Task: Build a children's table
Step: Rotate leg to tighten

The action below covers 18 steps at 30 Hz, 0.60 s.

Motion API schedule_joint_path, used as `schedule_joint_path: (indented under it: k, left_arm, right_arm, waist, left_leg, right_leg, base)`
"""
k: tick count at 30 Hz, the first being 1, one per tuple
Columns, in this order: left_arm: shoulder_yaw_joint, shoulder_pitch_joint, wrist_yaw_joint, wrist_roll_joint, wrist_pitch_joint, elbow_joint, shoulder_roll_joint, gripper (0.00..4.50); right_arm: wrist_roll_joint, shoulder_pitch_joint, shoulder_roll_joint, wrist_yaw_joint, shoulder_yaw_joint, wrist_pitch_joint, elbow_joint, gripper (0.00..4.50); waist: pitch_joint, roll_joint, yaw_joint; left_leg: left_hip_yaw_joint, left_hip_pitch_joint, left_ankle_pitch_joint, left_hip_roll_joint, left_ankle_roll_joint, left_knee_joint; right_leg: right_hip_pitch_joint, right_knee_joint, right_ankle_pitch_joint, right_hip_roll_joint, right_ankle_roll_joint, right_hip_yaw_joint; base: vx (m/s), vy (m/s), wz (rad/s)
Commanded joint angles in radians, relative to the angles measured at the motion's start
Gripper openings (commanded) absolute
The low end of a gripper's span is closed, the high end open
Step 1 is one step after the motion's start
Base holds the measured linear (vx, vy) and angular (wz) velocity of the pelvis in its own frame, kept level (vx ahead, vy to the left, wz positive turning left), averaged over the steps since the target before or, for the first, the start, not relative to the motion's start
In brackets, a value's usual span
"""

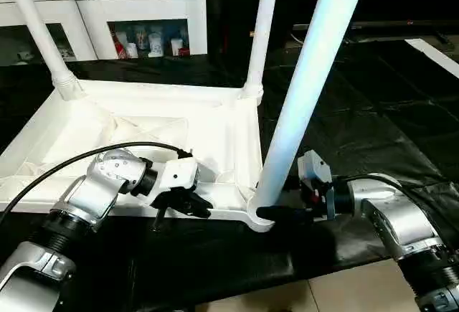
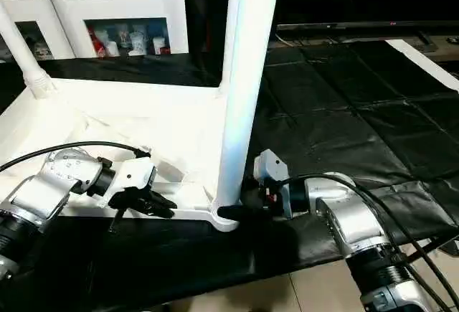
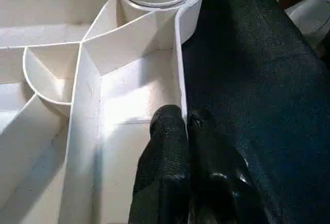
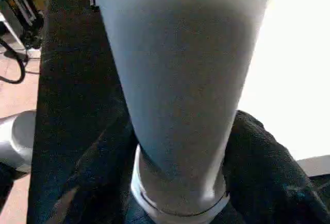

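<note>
The table top (image 1: 143,140) lies upside down on a black mat (image 1: 373,111), its ribbed underside facing up. Three legs stand upright in its corner sockets: one at the far left corner (image 1: 39,32), one at the far right corner (image 1: 262,32), and one in the near right corner (image 1: 308,82), closest to the robot.

The left gripper (image 1: 188,203) sits at the near edge of the top, a little left of the near right corner. In the left wrist view its two black fingers (image 3: 165,157) are pressed together over the thin rim wall, one finger inside the top and one outside, so it is pinching the near rim.

The right gripper (image 1: 276,214) reaches in from the right at the base of the near right leg. In the right wrist view its fingers (image 4: 258,152) stand on either side of the leg just above the socket collar, spread about as wide as the leg; whether they press on it cannot be told.

Beyond the mat stands a white cabinet (image 1: 143,11) with glass doors and small items behind them. A black cable (image 1: 86,156) arcs over the left forearm.
</note>
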Motion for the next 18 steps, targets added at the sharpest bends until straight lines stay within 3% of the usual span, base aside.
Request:
schedule_joint_path:
  k: [1, 5, 13, 17, 18]
  left_arm:
    - [-0.022, -0.013, -0.041, -0.017, -0.013, -0.048, -0.013, 0.00]
    - [-0.022, -0.013, -0.041, -0.016, -0.012, -0.048, -0.013, 0.00]
    - [-0.015, -0.017, -0.020, -0.013, 0.002, -0.041, -0.021, 0.00]
    - [0.001, -0.030, 0.033, -0.010, 0.033, -0.032, -0.047, 0.00]
    - [0.015, -0.048, 0.099, 0.002, 0.072, -0.018, -0.077, 0.00]
  right_arm:
    - [0.007, 0.004, -0.003, 0.007, -0.002, 0.013, -0.017, 2.34]
    - [0.009, 0.005, -0.004, 0.007, 0.000, 0.014, -0.019, 2.07]
    - [0.011, 0.020, 0.009, -0.011, 0.000, 0.026, -0.030, 1.99]
    - [-0.020, -0.003, 0.051, -0.116, -0.020, 0.033, 0.018, 1.99]
    - [-0.057, -0.035, 0.090, -0.226, -0.032, 0.055, 0.075, 1.99]
  waist:
    - [-0.066, 0.003, -0.008]
    - [-0.066, 0.003, -0.008]
    - [-0.065, 0.005, -0.008]
    - [-0.063, 0.002, -0.012]
    - [-0.062, 0.003, -0.014]
  left_leg:
    - [-0.024, 0.030, -0.294, 0.056, -0.005, -0.082]
    - [-0.024, 0.030, -0.291, 0.056, -0.005, -0.082]
    - [-0.024, 0.031, -0.296, 0.055, -0.008, -0.083]
    - [-0.026, 0.030, -0.318, 0.053, -0.016, -0.084]
    - [-0.027, 0.033, -0.333, 0.053, -0.023, -0.084]
  right_leg:
    - [0.035, -0.074, -0.283, -0.053, -0.194, 0.038]
    - [0.035, -0.073, -0.283, -0.054, -0.195, 0.039]
    - [0.035, -0.074, -0.290, -0.054, -0.192, 0.039]
    - [0.034, -0.080, -0.339, -0.056, -0.182, 0.038]
    - [0.030, -0.081, -0.364, -0.056, -0.178, 0.039]
  base:
    - [0.000, 0.000, 0.00]
    - [0.000, 0.000, 0.00]
    - [0.000, 0.000, 0.00]
    - [0.000, 0.000, 0.00]
    - [0.000, 0.000, 0.00]
